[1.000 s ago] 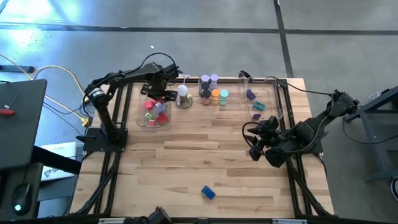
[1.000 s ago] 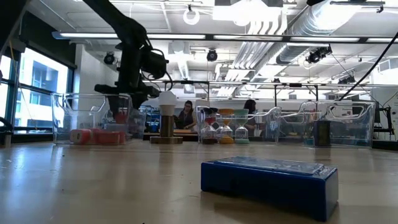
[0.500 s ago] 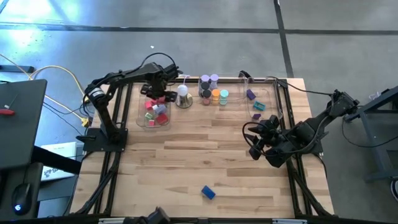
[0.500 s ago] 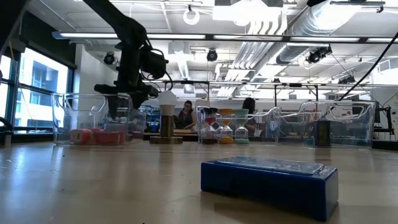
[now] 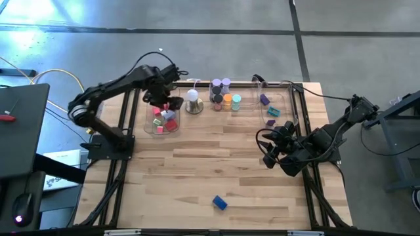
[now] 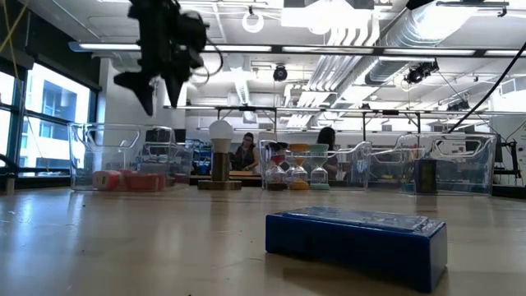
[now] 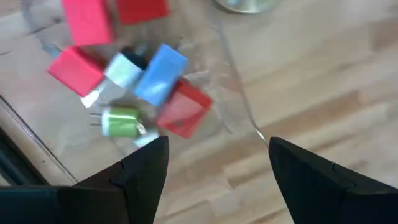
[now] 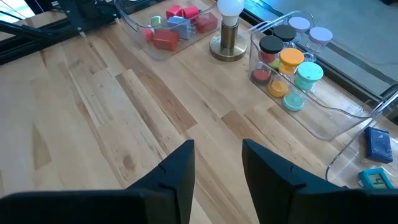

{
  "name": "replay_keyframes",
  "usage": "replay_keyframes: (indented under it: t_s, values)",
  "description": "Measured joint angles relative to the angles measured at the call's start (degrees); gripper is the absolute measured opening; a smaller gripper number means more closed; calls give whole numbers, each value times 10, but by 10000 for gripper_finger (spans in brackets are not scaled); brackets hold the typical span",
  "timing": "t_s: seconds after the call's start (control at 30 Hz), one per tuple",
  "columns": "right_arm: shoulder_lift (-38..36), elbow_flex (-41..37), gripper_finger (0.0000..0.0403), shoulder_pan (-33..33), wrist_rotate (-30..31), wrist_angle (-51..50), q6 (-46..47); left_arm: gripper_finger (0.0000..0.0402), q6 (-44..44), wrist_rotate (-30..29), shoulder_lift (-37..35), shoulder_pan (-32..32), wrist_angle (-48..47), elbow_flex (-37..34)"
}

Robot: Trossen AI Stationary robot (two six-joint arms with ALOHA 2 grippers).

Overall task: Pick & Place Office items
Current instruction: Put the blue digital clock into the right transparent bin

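One dark blue rectangular block (image 5: 220,203) lies alone on the wooden bench (image 5: 197,177), far from the clear plastic tray (image 5: 149,124) of red and blue blocks. Above that tray the left gripper (image 5: 159,99) hangs wide and empty, probably after a drop. The right gripper (image 5: 268,149), narrowly open, waits well apart from the tray.

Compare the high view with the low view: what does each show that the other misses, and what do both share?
Only the high view shows the right gripper waiting near the table's right edge, fingers open, and the purple block in the right-hand tray. Only the low view shows how high the left gripper hangs above the left tray, fingers open and empty, plus people in the room behind. Both show the blue block lying alone on the near table, the red and pink blocks in the left tray, the white dome lamp and the sand timers.
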Motion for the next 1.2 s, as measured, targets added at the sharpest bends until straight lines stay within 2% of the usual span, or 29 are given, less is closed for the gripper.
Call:
replay_keyframes:
  t_s: [0.17, 0.4, 0.5, 0.63, 0.73, 0.9, 0.97, 1.1, 1.2]
  values:
    - [0, 0, 121, 0, 0, 2, 0, 269, -43, 0, -50, -64, 17, 0]
    - [0, 0, 121, 0, -6, 11, 0, 269, -110, 24, -57, -178, 45, 0]
    - [0, 0, 121, 0, -17, 12, -3, 269, -95, 21, -56, -235, 98, 0]
    - [0, 0, 121, 1, -20, 14, -4, 269, -68, -17, -56, -324, 168, 0]
    - [0, 0, 121, 1, -27, 15, -4, 269, -9, -60, -51, -394, 227, 1]
    - [0, 0, 121, 4, -42, 15, -8, 269, 212, -121, -34, -491, 333, 1]
    - [0, 0, 121, 9, -44, 15, -19, 269, 274, -142, -20, -523, 374, 1]
    - [0, 0, 121, 18, -48, 20, -29, 269, 362, -176, 17, -570, 423, 0]
    - [0, 0, 121, 25, -50, 24, -31, 269, 373, -180, 50, -590, 439, 1]
